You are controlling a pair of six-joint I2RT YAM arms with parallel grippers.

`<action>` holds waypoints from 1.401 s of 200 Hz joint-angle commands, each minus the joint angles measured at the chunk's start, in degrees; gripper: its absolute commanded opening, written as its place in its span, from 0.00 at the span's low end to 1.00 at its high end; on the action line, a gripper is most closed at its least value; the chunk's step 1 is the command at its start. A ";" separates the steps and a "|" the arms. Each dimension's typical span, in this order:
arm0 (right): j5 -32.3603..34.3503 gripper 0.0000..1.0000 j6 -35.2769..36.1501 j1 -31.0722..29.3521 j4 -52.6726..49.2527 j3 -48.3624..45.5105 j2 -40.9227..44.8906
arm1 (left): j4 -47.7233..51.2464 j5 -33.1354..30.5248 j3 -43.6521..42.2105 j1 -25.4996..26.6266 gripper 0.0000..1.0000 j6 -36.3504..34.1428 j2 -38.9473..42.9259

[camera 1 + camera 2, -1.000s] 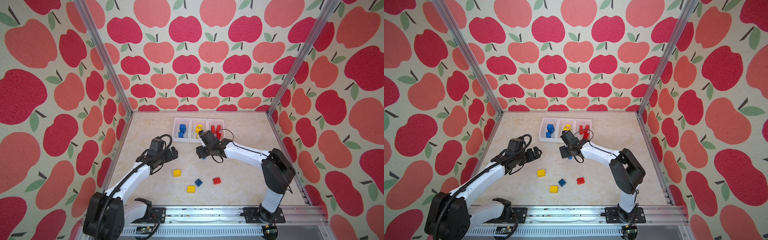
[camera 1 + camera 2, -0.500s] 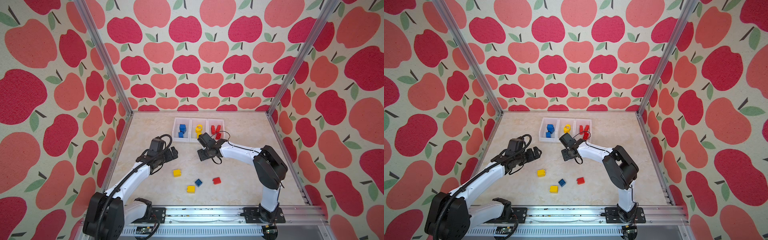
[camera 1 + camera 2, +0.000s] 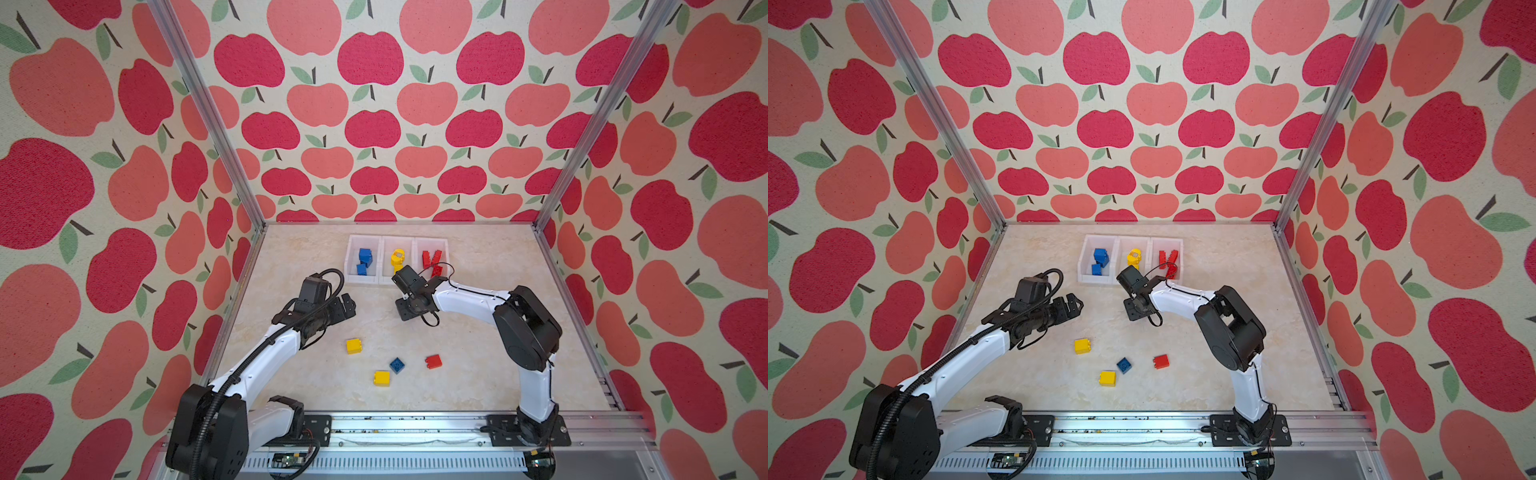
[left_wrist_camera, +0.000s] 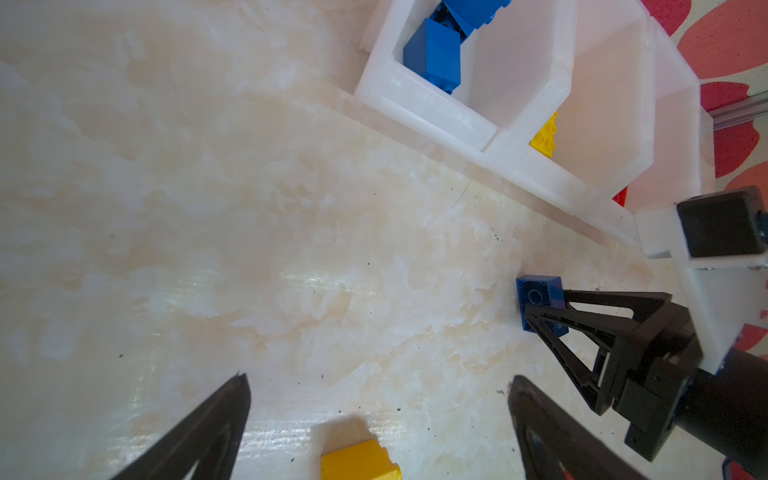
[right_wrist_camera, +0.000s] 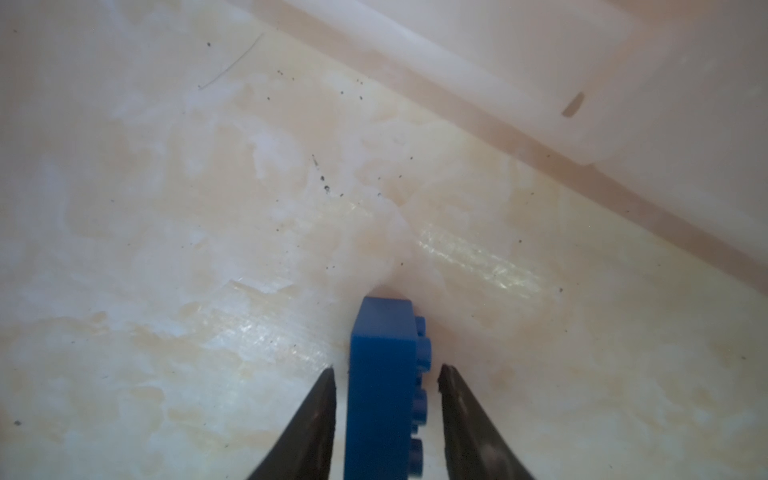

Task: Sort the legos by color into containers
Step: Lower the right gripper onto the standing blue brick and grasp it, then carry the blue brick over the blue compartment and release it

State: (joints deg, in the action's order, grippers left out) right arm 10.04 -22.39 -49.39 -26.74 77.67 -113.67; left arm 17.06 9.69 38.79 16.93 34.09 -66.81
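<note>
Marbled cream counter (image 3: 478, 270), apple-print walls (image 3: 374, 124) on three sides.

Both top views: the containers (image 3: 381, 249) (image 3: 1118, 257) sit toward the far wall, three white bins joined in a row. Blue bricks (image 3: 365, 259) lie in the bin on the left, a yellow piece (image 3: 397, 257) in the middle bin, red bricks (image 3: 431, 259) in the bin on the right. Four loose legos lie nearer the rail (image 3: 415, 428): a yellow brick (image 3: 353, 345), a small blue brick (image 3: 397, 365), a red brick (image 3: 433, 361) and a second yellow brick (image 3: 381, 378), all apart from one another. The left gripper (image 3: 347, 307) hangs over mid-counter with its jaws spread wide. The right gripper (image 3: 406, 311) points down just in front of the middle bin, and its own body hides its tips.

Left wrist view: the left gripper (image 4: 379, 378) has its fingers wide apart over bare counter. The yellow brick (image 4: 359, 461) lies low between them, clear of both. The right gripper (image 4: 542, 303) is down at the counter, astride a blue lego (image 4: 536, 291) that lies on its side with its hollow underside showing. The containers (image 4: 419, 108) are near it but apart.

Right wrist view: the blue lego (image 5: 384, 332) stands on edge on the counter, studs facing one finger, between the tips of the right gripper (image 5: 386, 369). The jaws are drawn in close, with thin slivers of counter showing on either side at the tips. Whether the pads press the lego, cannot tell. A white container wall (image 5: 540, 62) is close by.
</note>
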 commanded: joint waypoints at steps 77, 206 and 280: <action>1.75 0.15 1.11 0.12 -1.62 2.00 -0.34 | 0.39 -0.87 -1.61 -0.05 0.99 1.02 0.36; -0.29 0.11 8.10 -2.82 -1.86 16.13 -1.46 | 0.43 -0.80 -2.31 -0.57 0.99 1.08 1.15; -0.52 0.11 11.66 -2.74 -3.25 31.29 -10.84 | 0.43 -0.90 -2.41 -0.56 0.99 1.25 1.17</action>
State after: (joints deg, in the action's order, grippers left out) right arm 9.91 -13.02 -52.03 -28.18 104.09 -121.19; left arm 17.02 9.52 37.15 16.73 35.11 -66.67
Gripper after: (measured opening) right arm 0.256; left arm 0.992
